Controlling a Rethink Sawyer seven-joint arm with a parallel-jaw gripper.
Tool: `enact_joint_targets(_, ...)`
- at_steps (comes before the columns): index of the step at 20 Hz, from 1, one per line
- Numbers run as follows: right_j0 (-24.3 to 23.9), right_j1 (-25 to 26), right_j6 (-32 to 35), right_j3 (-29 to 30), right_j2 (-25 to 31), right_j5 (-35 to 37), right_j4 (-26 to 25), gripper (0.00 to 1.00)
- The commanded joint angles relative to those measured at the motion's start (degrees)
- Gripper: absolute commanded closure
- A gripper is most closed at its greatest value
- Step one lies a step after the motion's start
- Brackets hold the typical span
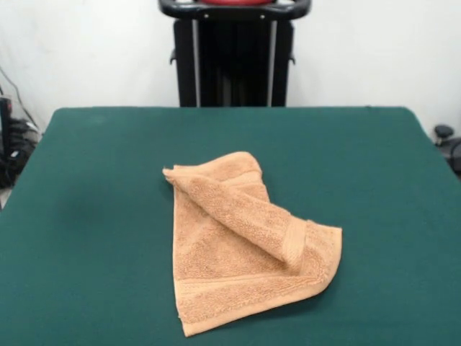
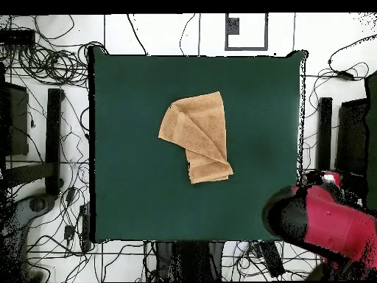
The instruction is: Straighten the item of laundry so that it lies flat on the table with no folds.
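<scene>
The item of laundry (image 1: pixel 241 249), a light orange-tan terry towel, lies crumpled near the middle of the dark green table (image 1: pixel 94 216). One part is folded over diagonally as a thick flap running from the towel's far left corner toward its right side. A woven band shows along the near edge. In the overhead view the towel (image 2: pixel 197 138) is an uneven shape, wider at the top and narrower at the bottom. A red and black arm (image 2: pixel 324 225) sits off the table's lower right corner, well away from the towel. I see no gripper in either view.
The black pedestal (image 1: pixel 234 58) stands behind the table's far edge. Tangled cables (image 2: pixel 44 63) and black equipment lie on the floor around the table in the overhead view. Green cloth surrounds the towel on every side.
</scene>
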Motion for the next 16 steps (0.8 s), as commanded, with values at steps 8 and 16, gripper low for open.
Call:
enact_joint_targets(8,-3.7,-6.3,-13.2,11.0,20.3,-2.8,-6.7,0.00)
enact_joint_targets(16,-11.1,-9.3,-12.1,14.9,29.5,-3.1,-4.6,0.00)
